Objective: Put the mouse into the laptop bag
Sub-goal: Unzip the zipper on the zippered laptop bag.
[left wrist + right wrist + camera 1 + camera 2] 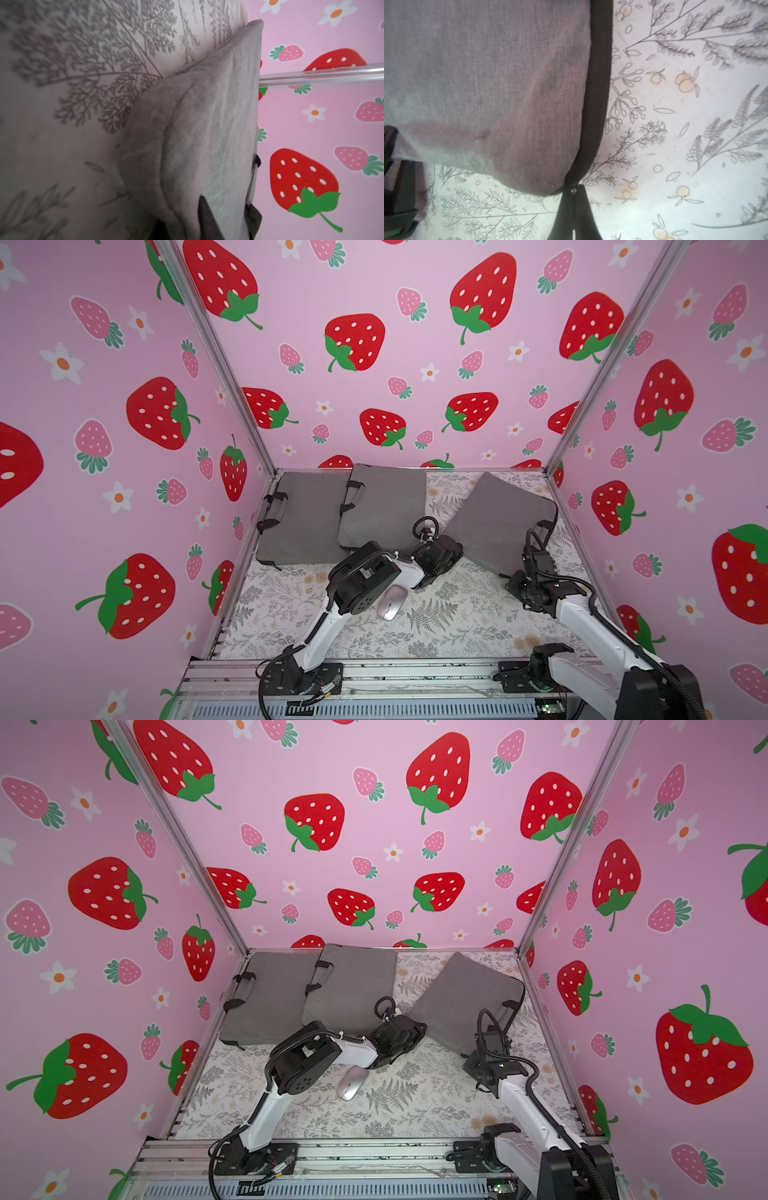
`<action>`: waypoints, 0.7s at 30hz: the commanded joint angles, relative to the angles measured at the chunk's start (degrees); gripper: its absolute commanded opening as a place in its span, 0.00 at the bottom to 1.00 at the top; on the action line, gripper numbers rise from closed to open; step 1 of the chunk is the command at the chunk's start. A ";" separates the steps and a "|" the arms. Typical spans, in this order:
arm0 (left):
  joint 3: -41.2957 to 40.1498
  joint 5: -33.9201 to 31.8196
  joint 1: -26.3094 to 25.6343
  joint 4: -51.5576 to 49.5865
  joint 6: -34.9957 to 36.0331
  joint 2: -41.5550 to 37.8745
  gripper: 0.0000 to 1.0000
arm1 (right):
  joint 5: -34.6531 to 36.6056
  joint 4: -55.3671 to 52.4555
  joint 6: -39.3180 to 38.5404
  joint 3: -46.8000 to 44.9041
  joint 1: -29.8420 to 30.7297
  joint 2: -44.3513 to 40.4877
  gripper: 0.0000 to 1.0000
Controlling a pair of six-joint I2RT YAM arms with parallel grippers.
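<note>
A silver mouse [392, 602] [351, 1083] lies on the fern-print table, just beside my left arm's elbow. The grey laptop bag [498, 518] [465, 994] lies at an angle at the right rear. My left gripper [451, 558] [185, 220] is at its near left corner, with the bag's grey fabric [218, 124] pinched between dark fingers [207, 222]. My right gripper [512, 583] [574, 192] is at the near right corner, shut on the small metal zipper pull [574, 189] at the end of the black zipper band [598, 93].
Two more grey bags [303, 518] [382, 506] with black handles overlap at the back left. Pink strawberry walls and metal frame posts [598, 364] close in three sides. The aluminium rail [395, 672] with both arm bases runs along the front.
</note>
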 commanded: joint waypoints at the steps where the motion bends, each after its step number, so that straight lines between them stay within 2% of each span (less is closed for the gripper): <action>1: 3.89 1.99 0.54 -9.25 0.97 4.51 0.10 | -2.26 -2.06 -0.26 -1.05 -0.27 1.37 0.00; 4: 6.51 2.91 0.96 -11.22 1.34 5.61 0.07 | -2.62 -1.33 -0.76 -0.86 -0.25 3.20 0.00; 6: 6.91 3.25 1.12 -11.08 1.33 5.71 0.00 | -3.68 -0.24 -1.04 -1.02 -0.24 3.78 0.00; 11: 6.02 4.15 0.93 -9.30 1.26 4.93 0.00 | -9.12 6.53 -0.62 -2.20 1.51 5.97 0.00; 15: 3.55 3.71 0.37 -6.56 0.54 3.59 0.00 | -7.36 7.82 0.29 1.41 7.88 11.11 0.00; 21: -0.22 3.14 0.00 -3.79 0.44 1.43 0.00 | -8.27 11.37 -1.41 5.50 10.74 17.68 0.00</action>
